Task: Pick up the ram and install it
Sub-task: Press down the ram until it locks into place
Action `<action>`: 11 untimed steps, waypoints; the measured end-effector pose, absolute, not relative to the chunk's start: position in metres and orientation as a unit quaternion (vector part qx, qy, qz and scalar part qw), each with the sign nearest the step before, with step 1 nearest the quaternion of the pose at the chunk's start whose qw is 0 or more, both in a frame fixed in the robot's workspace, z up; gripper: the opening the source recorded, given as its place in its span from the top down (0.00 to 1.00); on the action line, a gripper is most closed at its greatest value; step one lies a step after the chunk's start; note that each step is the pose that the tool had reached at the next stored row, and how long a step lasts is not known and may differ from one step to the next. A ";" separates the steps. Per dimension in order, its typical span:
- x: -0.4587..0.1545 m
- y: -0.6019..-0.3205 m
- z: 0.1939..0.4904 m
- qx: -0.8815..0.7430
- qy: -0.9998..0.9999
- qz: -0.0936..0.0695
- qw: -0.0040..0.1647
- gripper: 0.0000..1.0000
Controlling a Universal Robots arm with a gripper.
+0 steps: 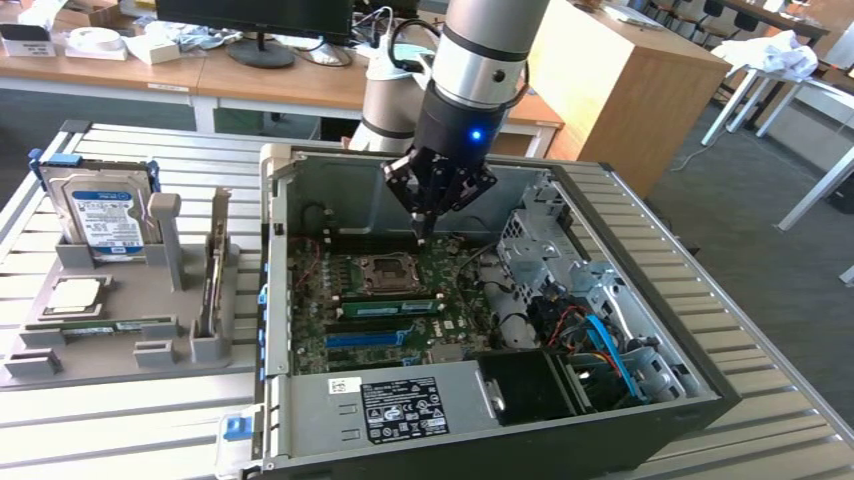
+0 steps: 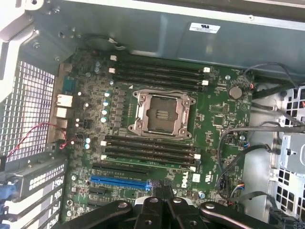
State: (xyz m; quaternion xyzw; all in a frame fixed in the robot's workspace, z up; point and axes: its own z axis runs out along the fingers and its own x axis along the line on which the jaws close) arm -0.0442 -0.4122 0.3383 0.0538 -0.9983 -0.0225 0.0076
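The claw (image 1: 424, 228) is shut tight and holds nothing. It hangs inside the open case (image 1: 274, 190), tips down, over the board (image 2: 224, 119) and just past the socket (image 1: 387, 270).

A ram (image 1: 387, 305) is on the board. It is the long green stick standing in a slot just beside the socket, on the side near the blue slot (image 2: 119, 182). In the wrist view the ram (image 2: 150, 163) runs the full length of its slot, between the two white clips. I cannot tell for sure if it is pushed all the way in, as the clips are too small to read. Another green stick (image 1: 104, 326) lies on the grey tray (image 1: 120, 350) outside the case, at the exterior view's left.

With the claw shut and empty over the board, the job in hand looks like pressing the ram home. To do it well:
- Line the shut tips up right over the top edge of the stick, not over the empty black slots beside it.
- Push straight down, not at a slant, so the stick does not lean.
- Press both ends, so that both clips can snap shut.
- Go gently. The board can bend.
- Keep clear of the socket (image 2: 162, 112), which lies open.
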 end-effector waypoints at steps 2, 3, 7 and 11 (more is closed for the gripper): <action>-0.044 -0.412 0.338 0.054 -0.998 -0.022 0.008 0.90; -0.044 -0.412 0.338 0.054 -0.998 -0.022 0.008 0.90; -0.044 -0.412 0.338 0.044 -0.999 -0.023 0.007 0.90; -0.044 -0.412 0.338 0.029 -0.999 -0.023 0.007 0.90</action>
